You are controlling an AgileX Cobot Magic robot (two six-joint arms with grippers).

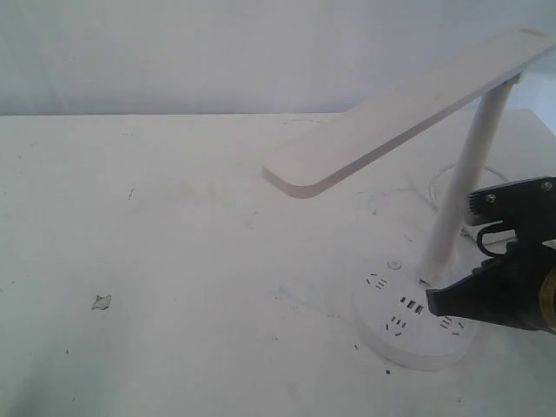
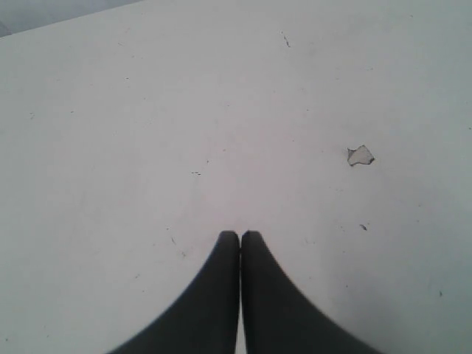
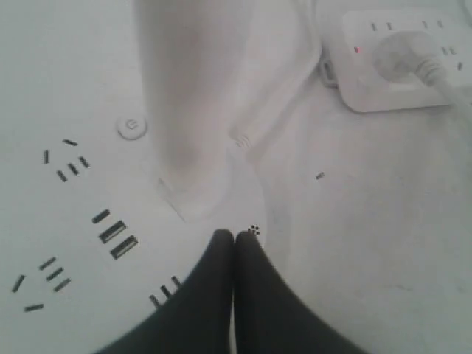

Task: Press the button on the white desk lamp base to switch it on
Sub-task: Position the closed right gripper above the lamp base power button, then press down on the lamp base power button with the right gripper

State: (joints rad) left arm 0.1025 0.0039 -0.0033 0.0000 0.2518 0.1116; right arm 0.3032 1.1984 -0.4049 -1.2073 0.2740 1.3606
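Item: right gripper point(image 3: 234, 234). My fingers are pressed together, holding nothing, with the tips low over the rim of the white desk lamp base point(image 3: 81, 214).

Item: left gripper point(image 2: 240, 234). Also closed and empty, it hangs over the bare table point(image 2: 147, 110), well apart from the lamp.

Item: button point(image 3: 131, 127). Small and round, it sits on the base's top, on the far side of the stem point(image 3: 184, 96) foot from my tips.

Hazards, as I judge them:
- The stem stands between my tips and the button, so a straight reach may strike it and tip the lamp.
- The USB ports point(image 3: 114, 234) and socket slots point(image 3: 66, 158) lie near, so a misplaced press lands there.
- A slanted push may slide the base towards the power strip point(image 3: 398, 66).
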